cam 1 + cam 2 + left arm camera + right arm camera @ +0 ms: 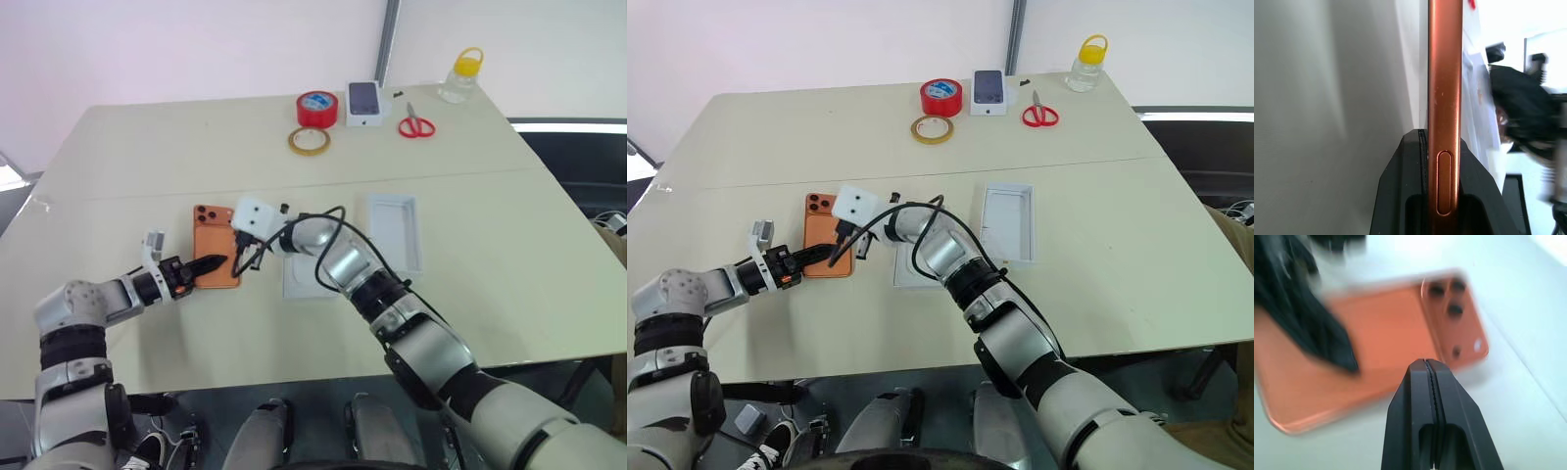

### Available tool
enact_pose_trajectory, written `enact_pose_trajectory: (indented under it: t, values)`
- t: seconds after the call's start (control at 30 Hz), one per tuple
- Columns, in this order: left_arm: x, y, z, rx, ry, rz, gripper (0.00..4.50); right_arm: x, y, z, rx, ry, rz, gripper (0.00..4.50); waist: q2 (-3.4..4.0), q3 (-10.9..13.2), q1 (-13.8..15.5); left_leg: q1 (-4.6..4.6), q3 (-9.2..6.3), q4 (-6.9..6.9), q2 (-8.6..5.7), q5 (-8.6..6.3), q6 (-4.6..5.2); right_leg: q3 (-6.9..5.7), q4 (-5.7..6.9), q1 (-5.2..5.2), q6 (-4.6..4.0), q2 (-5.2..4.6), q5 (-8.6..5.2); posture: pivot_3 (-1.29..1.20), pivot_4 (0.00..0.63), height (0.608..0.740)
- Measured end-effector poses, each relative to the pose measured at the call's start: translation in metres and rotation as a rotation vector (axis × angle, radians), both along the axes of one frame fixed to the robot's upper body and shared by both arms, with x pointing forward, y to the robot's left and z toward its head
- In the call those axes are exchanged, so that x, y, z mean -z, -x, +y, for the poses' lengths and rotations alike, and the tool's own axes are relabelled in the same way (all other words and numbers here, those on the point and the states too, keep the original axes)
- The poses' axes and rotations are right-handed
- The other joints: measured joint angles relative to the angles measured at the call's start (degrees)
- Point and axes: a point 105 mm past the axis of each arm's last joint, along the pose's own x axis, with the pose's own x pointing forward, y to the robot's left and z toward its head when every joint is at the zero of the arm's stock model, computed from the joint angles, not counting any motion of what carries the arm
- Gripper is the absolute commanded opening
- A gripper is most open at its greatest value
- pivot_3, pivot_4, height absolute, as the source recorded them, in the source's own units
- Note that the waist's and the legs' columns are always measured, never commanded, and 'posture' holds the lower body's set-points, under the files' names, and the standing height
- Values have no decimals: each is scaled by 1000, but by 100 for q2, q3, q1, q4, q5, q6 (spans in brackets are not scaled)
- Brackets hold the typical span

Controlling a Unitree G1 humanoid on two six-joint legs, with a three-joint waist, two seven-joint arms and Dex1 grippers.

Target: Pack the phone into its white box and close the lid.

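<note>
Nearest the head camera, the right arm bends in from the right and crosses the table, its right gripper [1431, 382] pressed fully shut on nothing and poised just above the back of the phone [215, 259], near the triple-lens corner. From the opposite side the left gripper [210, 265] is clamped on the phone at its near long edge, one black finger lying over the orange back; the left wrist view shows the orange rim seated between the two fingers [1400, 196]. The phone lies lens-side up at the left of the tabletop, and whether that gripped edge has left the surface cannot be told. Just beside it, partly hidden under the right forearm, sits a shallow white tray taken to be the white box [909, 276], with the lid [395, 230] lying open side up a little further right. Judged from this layout, the job is at the pick-up stage: nothing is packed and the lid is off. The next move likely calls for the left arm to let go of the handset and leave it lying flat, while the right arm withdraws rightward toward the tray
</note>
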Motion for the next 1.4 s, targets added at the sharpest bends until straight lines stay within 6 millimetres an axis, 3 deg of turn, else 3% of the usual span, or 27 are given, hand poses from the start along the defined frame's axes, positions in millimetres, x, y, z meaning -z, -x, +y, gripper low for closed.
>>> enact_pose_trajectory:
  t: [0.1, 0.23, 0.4, 0.5, 0.6, 0.7, 0.8, 1.17, 1.3, 1.4]
  values:
    - [-2, 6, -3, -19, 40, 9, 0, 1, 10, -16, -57, -34, 75, 1231, -1, 1, 13, -2, 0, 2, -1, -2, 4, -1, -6, -2, 0, -2, 0, 0, 150, 740]
    - [-5, 16, -8, -45, 104, 21, 0, 0, 26, -47, -115, -66, 93, 3431, -7, 5, 21, -23, 0, 9, -2, -3, 5, -2, -7, -2, 1, -4, 0, 0, 150, 740]
    - [-10, 26, -25, -32, 105, -2, 0, 3, 48, -93, -175, -4, 70, 3431, -17, 11, 27, -23, 1, 9, 2, -3, 5, -5, -8, 2, 0, -2, 1, 0, 150, 740]
    - [-15, 27, -32, -21, 105, -24, 0, 17, 59, -119, -203, 96, 41, 3431, -27, 16, 54, -23, 2, 9, 2, -4, 6, -5, -12, 6, 0, -3, 1, 0, 150, 740]
    - [-18, 28, -33, -26, 87, -35, 0, 33, 68, -132, -221, 144, 59, 3431, -34, 20, 56, -22, 6, 9, 5, -4, 5, -3, -13, 5, 0, -2, 1, 0, 150, 740]
    - [-19, 27, -36, -24, 92, -35, 0, 40, 71, -132, -245, 190, 12, 2533, -36, 21, 78, -22, 7, 9, 7, -4, 5, -3, -14, 6, 0, 0, 1, 0, 150, 740]
    - [-21, 27, -36, -24, 95, -36, 0, 45, 71, -134, -228, 200, 13, 1115, -41, 24, 156, -22, 8, 11, 6, -3, 5, -3, -20, 9, 0, -1, 1, 0, 150, 740]
    - [-25, 28, -40, -7, 105, -33, 0, 52, 70, -131, -218, 225, -13, 1115, -46, 27, 195, -22, 8, 14, 5, -2, 1, -4, -27, 14, -1, -3, 1, 0, 150, 740]
    - [-25, 28, -42, -3, 104, -30, 0, 56, 68, -132, -216, 249, -34, 58, -46, 26, 193, -22, 9, 14, 5, -1, 0, -4, -27, 15, 0, -3, 1, 0, 150, 740]
    - [-26, 28, -44, -2, 105, -32, 0, 56, 68, -131, -221, 253, -42, 58, -47, 26, 190, -22, 8, 14, 5, -1, 0, -4, -27, 15, -1, -2, 1, 0, 150, 740]
